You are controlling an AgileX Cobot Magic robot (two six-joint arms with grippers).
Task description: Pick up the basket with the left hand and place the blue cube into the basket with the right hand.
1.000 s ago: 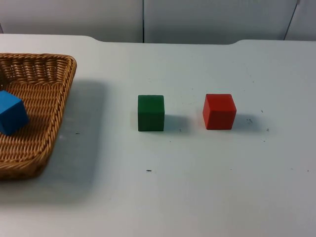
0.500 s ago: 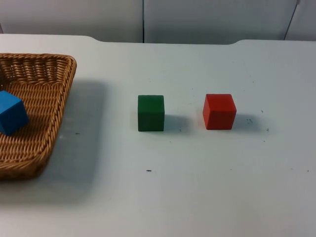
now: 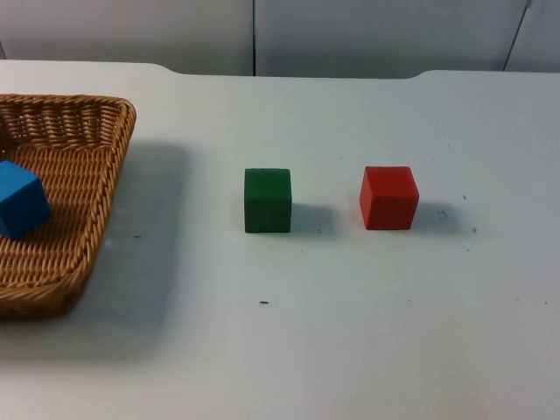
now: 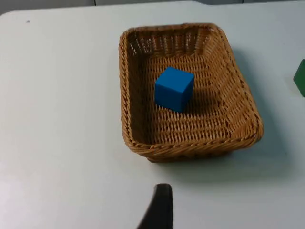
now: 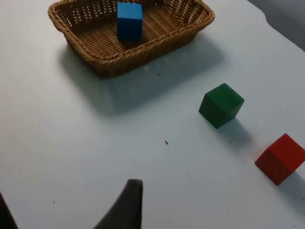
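Observation:
The wicker basket (image 3: 87,175) rests on the table at the far left in the top view, and the blue cube (image 3: 19,199) lies inside it. The left wrist view takes in the whole basket (image 4: 238,124) with the blue cube (image 4: 174,88) on its floor. My left gripper (image 4: 159,212) hangs back from the basket's near rim, over bare table, touching nothing. My right gripper (image 5: 66,210) is open and holds nothing. It is well away from the basket (image 5: 157,40) and the blue cube (image 5: 129,20).
A green cube (image 3: 267,200) stands at the table's middle and a red cube (image 3: 388,198) to its right, a short gap between them. Both also appear in the right wrist view, green cube (image 5: 220,105) and red cube (image 5: 280,158). The grey partition wall (image 3: 350,35) closes the back.

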